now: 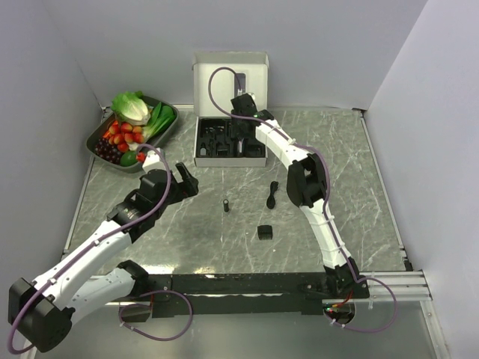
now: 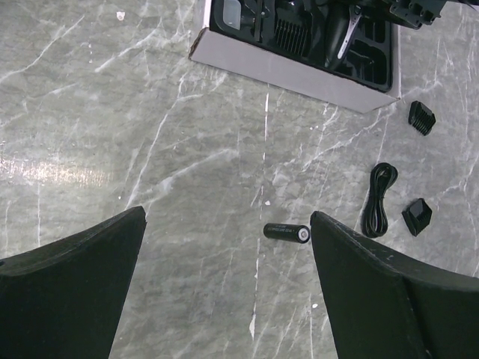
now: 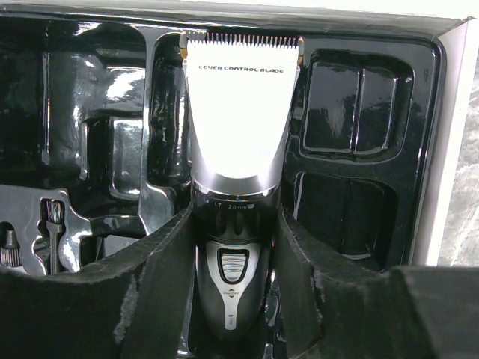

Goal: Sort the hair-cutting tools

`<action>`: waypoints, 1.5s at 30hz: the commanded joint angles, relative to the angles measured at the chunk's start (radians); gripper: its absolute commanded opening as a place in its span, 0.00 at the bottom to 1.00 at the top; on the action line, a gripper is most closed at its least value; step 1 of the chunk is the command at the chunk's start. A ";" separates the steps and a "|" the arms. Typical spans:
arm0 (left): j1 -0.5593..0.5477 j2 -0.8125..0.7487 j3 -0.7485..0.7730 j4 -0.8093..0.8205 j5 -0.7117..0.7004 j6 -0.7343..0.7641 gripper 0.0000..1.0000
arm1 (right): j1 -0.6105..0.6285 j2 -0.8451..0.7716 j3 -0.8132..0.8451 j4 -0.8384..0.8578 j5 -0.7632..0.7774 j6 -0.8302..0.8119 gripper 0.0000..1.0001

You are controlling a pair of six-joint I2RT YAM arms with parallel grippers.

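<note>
Hair clipper [image 3: 238, 172] is pinched in your right jaws over the middle slot of the black tray [image 3: 348, 202]; seat it level before releasing. Your left jaws hang wide above the desk [image 2: 150, 149].

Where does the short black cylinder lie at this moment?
In the top view, the short black cylinder lies on the table near its middle, just left of the black cord and nearer the arms than the white box.
</note>
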 commanded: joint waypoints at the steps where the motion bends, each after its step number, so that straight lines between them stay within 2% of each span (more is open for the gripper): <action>1: -0.006 0.004 0.013 0.026 -0.009 -0.007 0.98 | 0.007 -0.026 0.017 -0.020 0.005 -0.023 0.56; 6: -0.007 0.016 0.013 0.031 -0.013 -0.002 0.97 | 0.010 -0.052 0.011 -0.008 0.007 -0.041 0.69; 14: -0.007 0.016 0.019 0.026 -0.021 -0.002 0.97 | 0.024 -0.147 -0.043 0.032 0.033 -0.064 0.72; 17: -0.007 0.015 0.019 0.022 -0.024 -0.002 0.97 | 0.027 -0.173 -0.072 0.047 0.050 -0.072 0.66; 20: -0.009 0.013 0.016 0.023 -0.019 0.001 0.98 | 0.030 -0.204 -0.093 0.043 0.059 -0.075 0.51; 21: -0.007 0.013 0.018 0.022 -0.019 0.002 0.97 | 0.030 -0.219 -0.112 0.049 0.062 -0.076 0.40; 24: -0.009 0.018 0.016 0.032 -0.038 0.012 0.97 | 0.032 -0.293 -0.219 0.093 0.071 -0.079 0.28; 30: -0.009 0.105 0.059 0.071 -0.099 0.025 0.98 | 0.018 -0.417 -0.417 0.113 0.143 -0.078 0.24; 34: -0.001 0.243 0.143 0.075 -0.159 0.033 0.97 | -0.026 -0.494 -0.540 0.132 0.160 -0.059 0.29; 35: 0.004 0.272 0.198 0.071 -0.163 0.038 0.95 | -0.039 -0.525 -0.581 0.135 0.157 -0.055 0.30; 36: 0.010 0.301 0.228 0.055 -0.170 0.041 0.83 | -0.051 -0.540 -0.601 0.142 0.144 -0.047 0.29; 38: 0.025 0.375 0.296 0.060 -0.176 0.051 0.69 | -0.092 -0.580 -0.655 0.151 0.130 -0.041 0.28; 39: 0.033 0.395 0.315 0.063 -0.171 0.052 0.54 | -0.106 -0.591 -0.666 0.153 0.124 -0.039 0.27; 42: 0.080 0.472 0.381 0.091 -0.151 0.062 0.36 | -0.152 -0.608 -0.693 0.147 0.119 -0.035 0.24; 44: 0.138 0.545 0.435 0.100 -0.105 0.068 0.30 | -0.175 -0.605 -0.707 0.153 0.116 -0.033 0.21; 45: 0.157 0.573 0.453 0.103 -0.090 0.074 0.21 | -0.185 -0.600 -0.709 0.156 0.111 -0.026 0.18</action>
